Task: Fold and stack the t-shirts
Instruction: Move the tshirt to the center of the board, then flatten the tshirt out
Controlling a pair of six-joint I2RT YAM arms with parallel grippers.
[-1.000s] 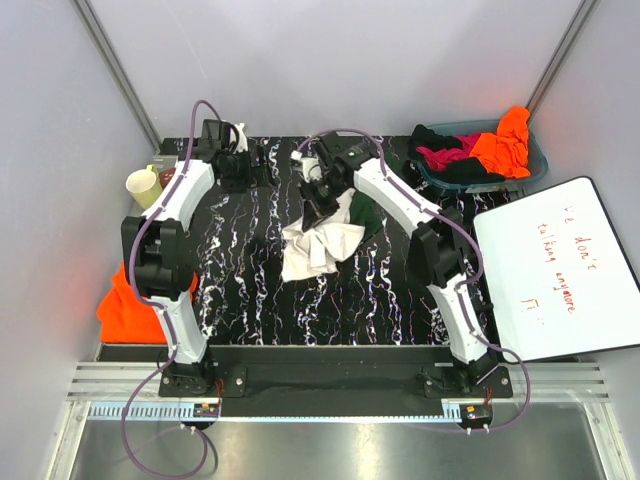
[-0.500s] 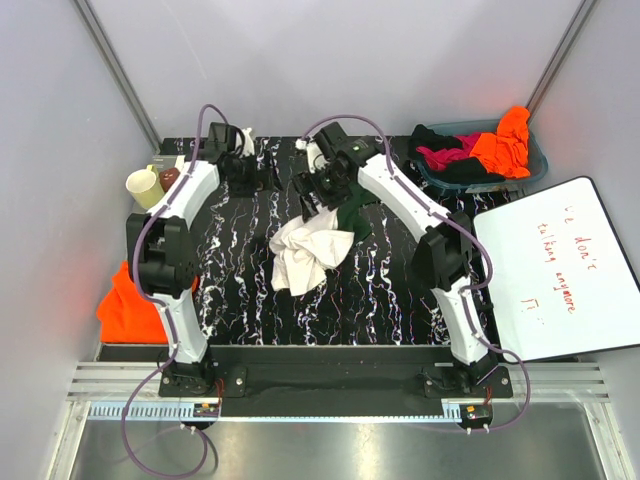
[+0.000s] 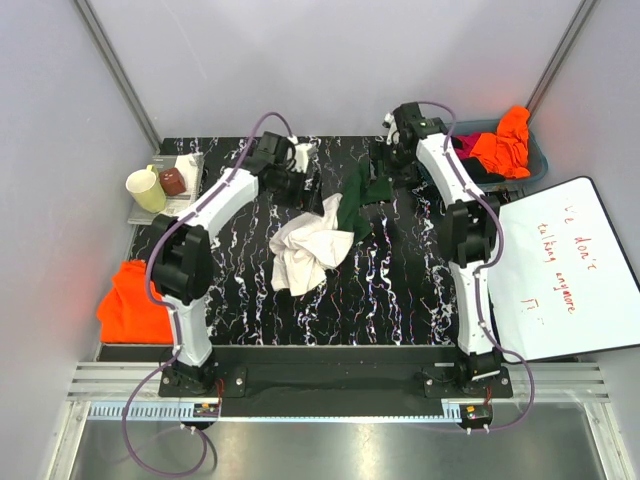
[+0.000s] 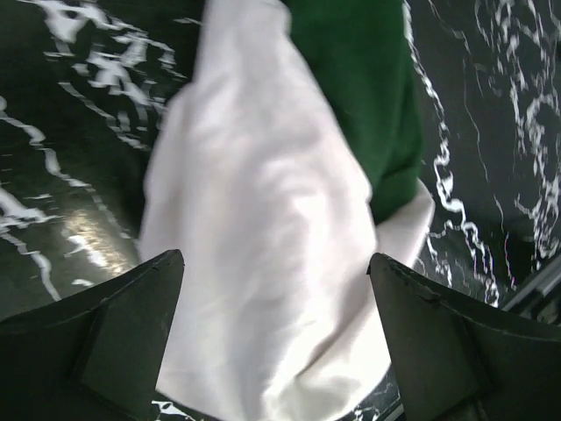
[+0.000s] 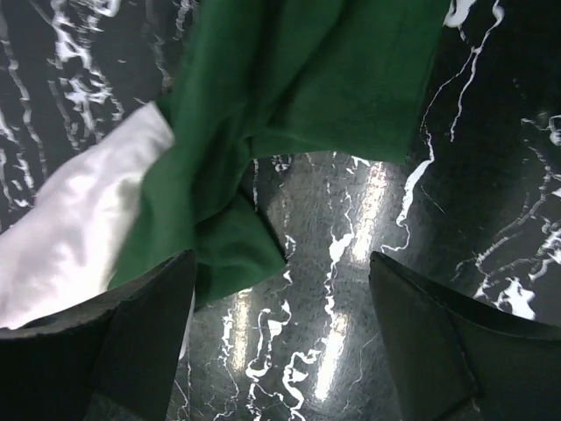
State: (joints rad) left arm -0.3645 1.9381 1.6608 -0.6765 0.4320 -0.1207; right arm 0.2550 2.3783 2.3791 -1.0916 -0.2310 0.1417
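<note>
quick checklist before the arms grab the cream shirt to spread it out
1. Left jaws open and empty: ok, spread wide over the cream t-shirt.
2. Right jaws open and empty: ok, spread over the green sleeve.
3. Shirt lying flat: not ok, crumpled in a heap in the middle of the table.
4. Sleeve spread out: not ok, folded over itself.
5. Collar and hem located: cannot tell, hidden in the folds.

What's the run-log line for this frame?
left gripper: open over shirt body | right gripper: open over green sleeve | shirt: crumpled mid-table, unfolded | basket: more shirts, far right
</note>
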